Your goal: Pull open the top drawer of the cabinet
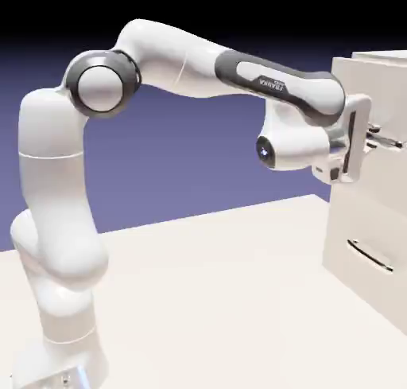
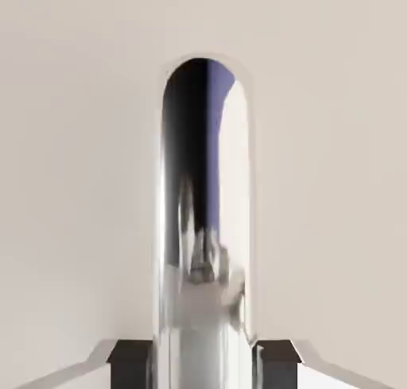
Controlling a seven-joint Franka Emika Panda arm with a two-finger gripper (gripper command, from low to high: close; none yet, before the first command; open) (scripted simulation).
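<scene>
A: At the right edge of the exterior view stands the cabinet (image 1: pixel 374 188), cream-white, on the pale table (image 1: pixel 222 300). Where's the arm?

B: The arm (image 1: pixel 199 61) reaches across from the lower left, and its gripper (image 1: pixel 380 138) is up against the top drawer (image 1: pixel 381 101), at the height of that drawer's handle (image 2: pixel 203 220).

A: Is the claw holding anything?

B: In the hand view the shiny bar handle runs up the middle, large, with a dark finger pad (image 2: pixel 131 363) touching it on each side. So the claw is nearly closed, clamped on the handle.

A: And the drawer itself?

B: Its flat front fills the hand view behind the bar. From the side I cannot tell whether it sits flush or slightly out.

A: The lower drawer (image 1: pixel 370 244)?

B: Below, its own dark handle (image 1: pixel 370 256) untouched, well clear of the gripper.
</scene>
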